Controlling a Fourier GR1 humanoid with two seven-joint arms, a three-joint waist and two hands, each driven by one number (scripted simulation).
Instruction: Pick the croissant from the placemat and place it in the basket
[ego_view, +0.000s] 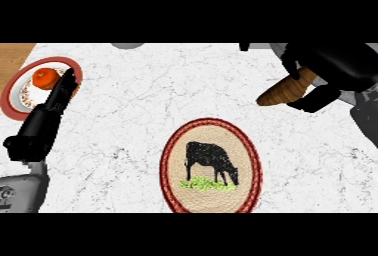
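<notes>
The brown croissant (285, 92) is up in the air at the upper right, above the white marble counter, with my right hand (336, 62) shut on its upper end. Its pointed lower end sticks out down and to the left of the fingers. The oval placemat (209, 196), woven beige with a red rim and a black cow picture, lies at the centre bottom with nothing on it. My left hand (46, 116) is open at the left edge, fingers straight and pointing up. Part of a grey basket shows behind my right hand.
A red-rimmed plate (15, 95) with an orange fruit (45, 77) sits at the far left, partly under my left fingertips. A grey object (128, 45) peeks in at the top edge. A strip of wood (15, 52) shows at the top left corner.
</notes>
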